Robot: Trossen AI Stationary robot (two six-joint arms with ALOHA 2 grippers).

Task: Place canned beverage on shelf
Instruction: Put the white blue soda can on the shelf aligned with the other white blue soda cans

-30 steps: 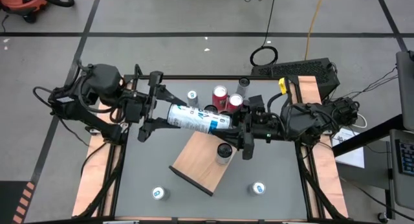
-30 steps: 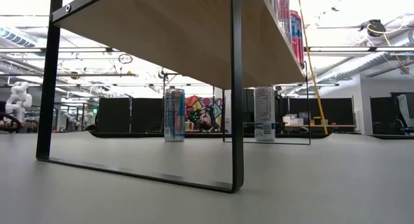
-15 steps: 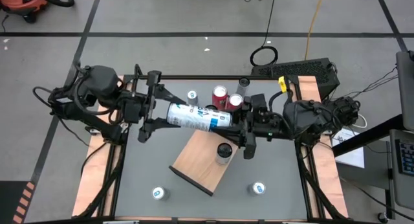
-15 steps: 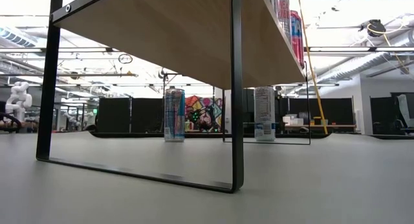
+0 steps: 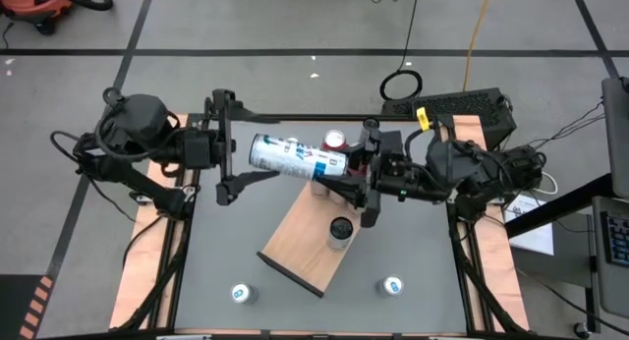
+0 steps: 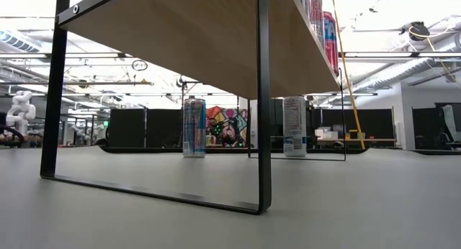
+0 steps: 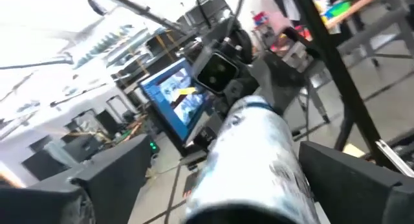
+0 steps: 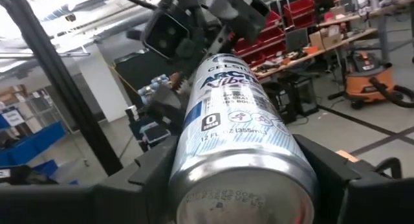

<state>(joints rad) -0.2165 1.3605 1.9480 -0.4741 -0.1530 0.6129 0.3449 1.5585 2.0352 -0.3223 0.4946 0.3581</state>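
The left gripper (image 5: pixel 224 151) is spreading its fingers off the can (image 5: pixel 295 157), now clamped at its other end only by the right gripper (image 5: pixel 356 183) above the shelf (image 5: pixel 295 250); the handover is looking complete.

White-and-blue can (image 5: pixel 295 158) lies level in the air above the wooden shelf (image 5: pixel 307 244).
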